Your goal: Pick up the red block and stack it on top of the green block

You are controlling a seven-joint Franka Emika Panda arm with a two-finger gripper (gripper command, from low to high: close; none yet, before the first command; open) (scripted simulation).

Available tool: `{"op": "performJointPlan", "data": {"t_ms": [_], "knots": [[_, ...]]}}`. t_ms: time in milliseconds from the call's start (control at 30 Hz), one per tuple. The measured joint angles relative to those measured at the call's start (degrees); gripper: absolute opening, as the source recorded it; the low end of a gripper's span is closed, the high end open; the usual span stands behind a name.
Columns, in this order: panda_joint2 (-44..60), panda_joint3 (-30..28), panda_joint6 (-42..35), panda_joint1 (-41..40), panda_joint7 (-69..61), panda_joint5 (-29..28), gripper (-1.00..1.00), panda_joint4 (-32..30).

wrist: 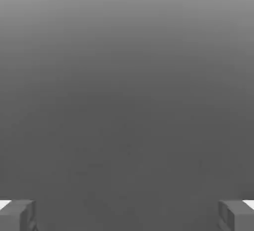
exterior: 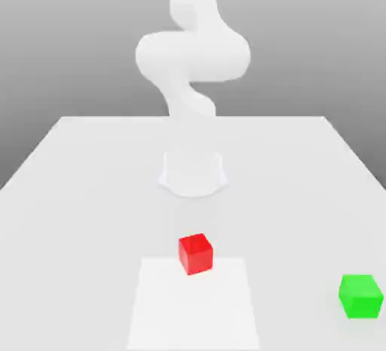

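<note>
red block [exterior: 196, 254]: on bench [exterior: 90, 229], at white patch's [exterior: 193, 308] edge | green block [exterior: 361, 297]: apart, exterior view's right | jaws [wrist: 127, 216]: wide apart

In the exterior view, one block [exterior: 196, 254] sits just below the centre of the frame, at the upper edge of a square patch [exterior: 194, 312] on the surface [exterior: 90, 221]. Another block [exterior: 360, 297] lies at lower right, well apart, beyond the patch.

Red block [exterior: 196, 254] — smooth, faintly glossy
</note>
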Motion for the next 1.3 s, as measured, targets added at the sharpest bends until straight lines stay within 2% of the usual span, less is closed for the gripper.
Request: {"op": "performJointPlan", "data": {"t_ms": [533,633,800,833,1067,1300], "knots": [[28.16,-4.2,23.53,3.87,-15.2,-2.22,0.0,-31.34],[38.96,-4.53,32.03,4.45,-18.29,-0.78,0.0,-33.68],[50.22,-1.65,41.6,2.52,-21.08,2.6,0.0,-32.8],[51.6,-1.05,42.79,1.94,-21.29,2.81,-1.0,-32.64],[51.61,-0.95,42.75,1.79,-21.06,2.55,-1.0,-32.64],[38.59,-1.72,31.52,1.78,-19.12,-0.15,-1.0,-34.42]]}}
